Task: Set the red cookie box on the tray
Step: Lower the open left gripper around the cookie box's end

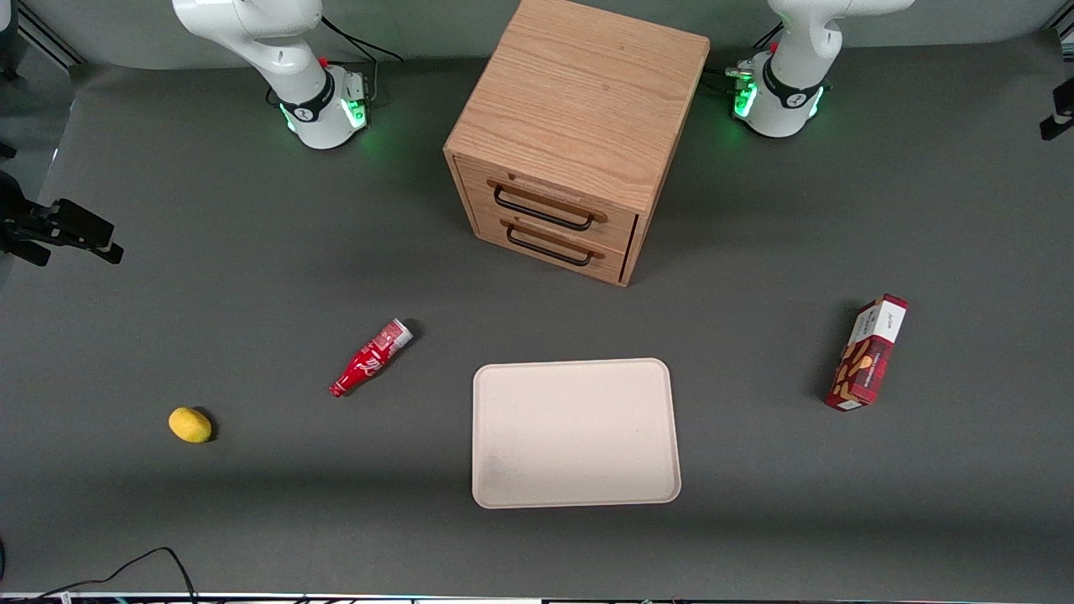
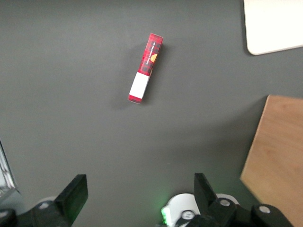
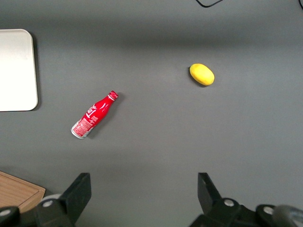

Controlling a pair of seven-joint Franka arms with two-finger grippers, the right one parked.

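Observation:
The red cookie box [image 1: 867, 352] lies on its narrow side on the dark table, toward the working arm's end, well apart from the tray. Its plaid side and white panel face up in the left wrist view [image 2: 146, 67]. The cream tray [image 1: 575, 432] rests flat in front of the wooden cabinet, nearer the front camera, with nothing on it; one corner of the tray [image 2: 274, 23] shows in the wrist view. My gripper [image 2: 140, 191] hangs high above the table near its own arm base, open, with nothing between its fingers. The box is far below it.
A wooden two-drawer cabinet [image 1: 579, 126] stands between the arm bases; its top [image 2: 277, 156] is well away from my gripper. A red bottle [image 1: 369, 358] and a yellow lemon [image 1: 190, 424] lie toward the parked arm's end. A cable [image 1: 143, 562] lies by the front edge.

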